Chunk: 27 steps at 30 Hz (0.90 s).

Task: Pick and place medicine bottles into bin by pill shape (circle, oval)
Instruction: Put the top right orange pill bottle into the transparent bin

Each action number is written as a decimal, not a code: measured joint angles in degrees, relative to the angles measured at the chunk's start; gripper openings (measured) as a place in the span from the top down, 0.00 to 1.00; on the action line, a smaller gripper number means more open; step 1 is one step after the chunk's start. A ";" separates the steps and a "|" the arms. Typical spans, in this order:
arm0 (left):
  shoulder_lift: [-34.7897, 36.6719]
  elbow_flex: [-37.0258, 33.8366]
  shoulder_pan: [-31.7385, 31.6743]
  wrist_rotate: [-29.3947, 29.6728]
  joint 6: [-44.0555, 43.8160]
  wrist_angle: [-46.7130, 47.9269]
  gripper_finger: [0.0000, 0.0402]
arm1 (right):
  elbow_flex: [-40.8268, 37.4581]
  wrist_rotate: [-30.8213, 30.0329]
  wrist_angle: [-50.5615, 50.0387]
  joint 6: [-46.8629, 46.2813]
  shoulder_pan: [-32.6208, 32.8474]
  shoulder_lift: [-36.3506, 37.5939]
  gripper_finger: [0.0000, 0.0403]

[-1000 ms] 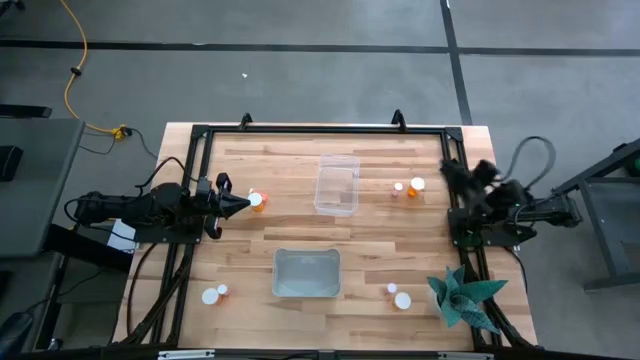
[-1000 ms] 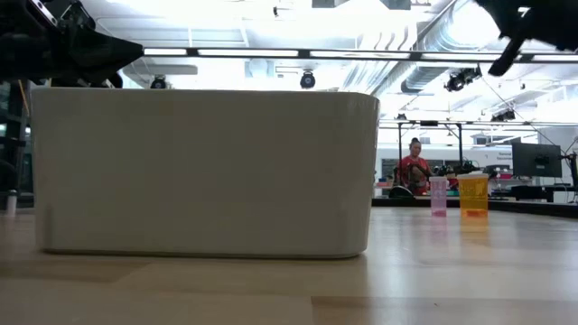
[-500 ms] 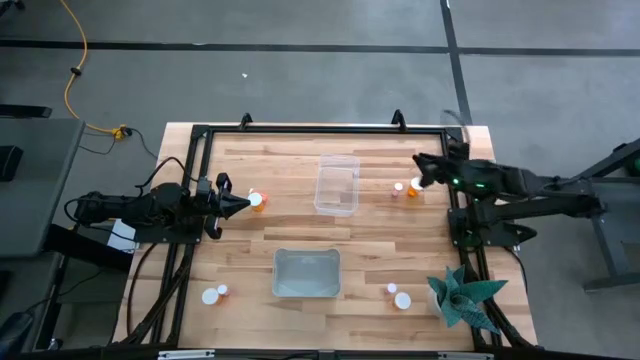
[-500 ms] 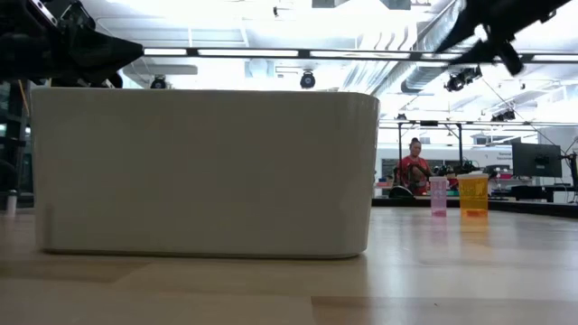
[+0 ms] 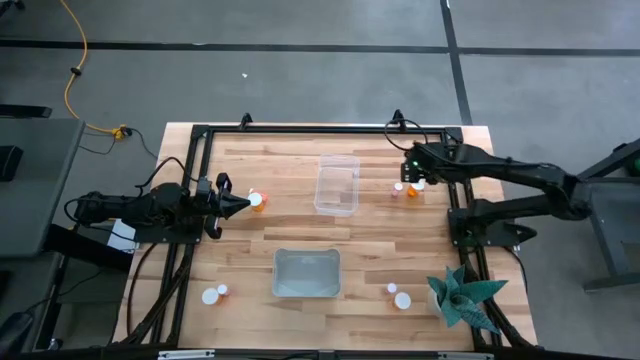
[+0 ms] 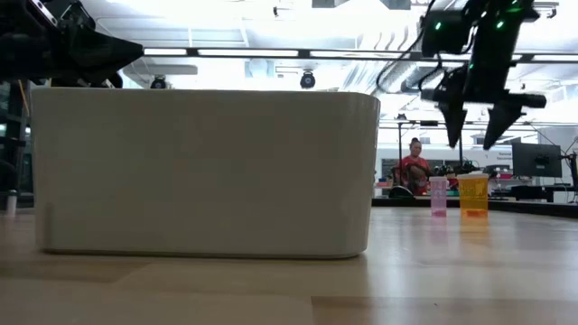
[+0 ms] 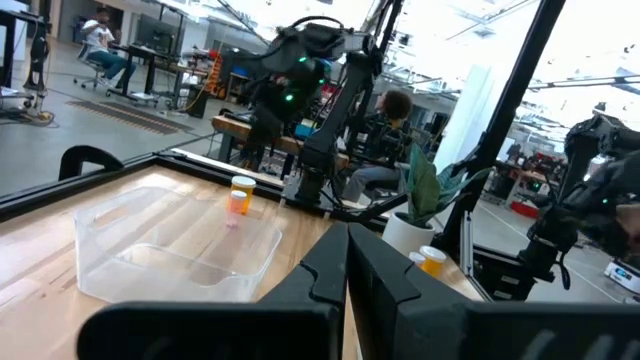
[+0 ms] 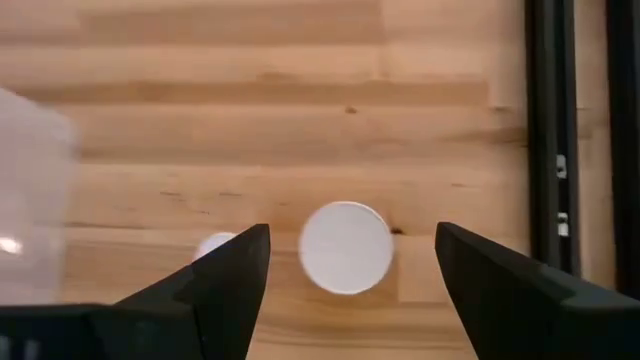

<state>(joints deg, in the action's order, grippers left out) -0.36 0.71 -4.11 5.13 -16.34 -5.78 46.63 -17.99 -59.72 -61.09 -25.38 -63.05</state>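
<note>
Your right gripper (image 6: 476, 144) is hanging with its jaws spread wide, holding nothing, directly above the orange see-through bottle with the round white cap (image 8: 346, 247) near the table's two o'clock edge. A smaller pinkish bottle (image 5: 398, 187) is standing just beside it at nine o'clock. Your left gripper (image 5: 240, 205) is waiting clenched at the nine o'clock side, next to another orange bottle (image 5: 257, 200). The clear plastic bin (image 5: 337, 185) is sitting between both arms.

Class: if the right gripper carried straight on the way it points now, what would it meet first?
Probably the white cap of the larger bottle centred between the open right gripper fingers; a smaller bottle stands just beside that line.
</note>
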 joint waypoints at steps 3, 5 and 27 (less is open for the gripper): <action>0.00 0.00 0.00 0.00 0.00 -0.02 1.00 | 0.00 0.53 0.22 0.97 -1.98 -3.11 0.32; 0.02 -0.01 0.00 0.00 0.01 0.00 1.00 | 0.00 0.93 1.21 1.02 -3.29 -4.67 0.32; 0.00 -0.02 0.01 0.00 0.00 0.00 1.00 | -4.39 7.34 7.03 -1.91 -5.51 -12.44 0.32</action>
<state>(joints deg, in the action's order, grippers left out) -0.36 0.69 -4.10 5.13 -16.34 -5.78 42.24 -10.66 -52.69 -63.00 -30.89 -75.48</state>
